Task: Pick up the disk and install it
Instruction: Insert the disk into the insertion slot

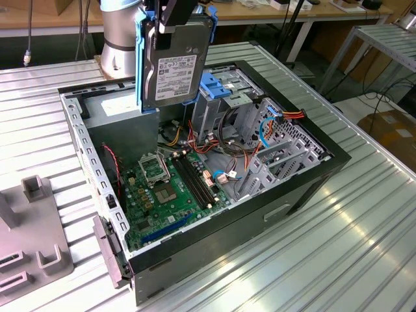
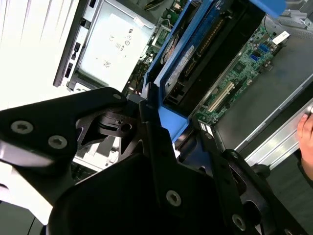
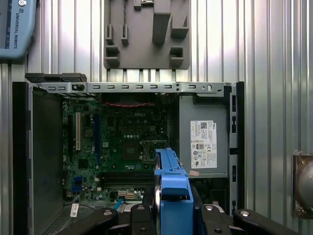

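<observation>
Flat grey metal disk point(image 1: 170, 70) with blue carrier rail: grasped
The end effector point(image 1: 173, 14) clamps it upright above the open black computer case point(image 1: 292, 195) standing on the ribbed metal desk point(image 1: 364, 253).

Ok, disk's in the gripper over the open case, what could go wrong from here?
1. The disk hangs upright in the gripper above the open case; a slip could drop it onto the motherboard.
2. Loose cables lie right beside the drive cage and could snag the disk's blue carrier.
3. A person's hand shows beside the case in the second wrist view, possibly close to where the arm works.
</observation>
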### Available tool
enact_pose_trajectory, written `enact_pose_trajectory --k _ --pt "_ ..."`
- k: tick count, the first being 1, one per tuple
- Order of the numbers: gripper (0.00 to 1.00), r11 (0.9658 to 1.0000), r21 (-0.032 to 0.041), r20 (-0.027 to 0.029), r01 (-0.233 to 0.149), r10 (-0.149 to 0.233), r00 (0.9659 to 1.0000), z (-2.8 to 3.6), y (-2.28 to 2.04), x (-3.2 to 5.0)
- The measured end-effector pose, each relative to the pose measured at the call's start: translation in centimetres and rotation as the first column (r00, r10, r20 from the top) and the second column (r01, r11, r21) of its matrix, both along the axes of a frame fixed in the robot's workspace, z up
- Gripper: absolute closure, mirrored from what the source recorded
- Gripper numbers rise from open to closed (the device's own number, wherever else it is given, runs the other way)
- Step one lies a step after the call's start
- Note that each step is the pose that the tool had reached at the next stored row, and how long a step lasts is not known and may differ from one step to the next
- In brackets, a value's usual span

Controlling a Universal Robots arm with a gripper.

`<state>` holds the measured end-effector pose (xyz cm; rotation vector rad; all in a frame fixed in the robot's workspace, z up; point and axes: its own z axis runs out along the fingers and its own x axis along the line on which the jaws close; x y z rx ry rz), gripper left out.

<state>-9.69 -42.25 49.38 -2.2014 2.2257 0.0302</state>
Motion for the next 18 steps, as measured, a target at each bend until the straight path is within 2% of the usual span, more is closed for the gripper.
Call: enact_pose_trajectory --k 6,12,18 --pt "0.63 1.0 0.0001 0.0 0.0 0.0 1.0 0.0 -0.33 0.01" --pt "0.63 1.0 0.0 0.0 0.0 0.0 1.0 0.0 -1.05 0.01" --pt "0.63 1.0 0.0 0.0001 0.0 0.0 1.0 0.0 -2.03 0.0"
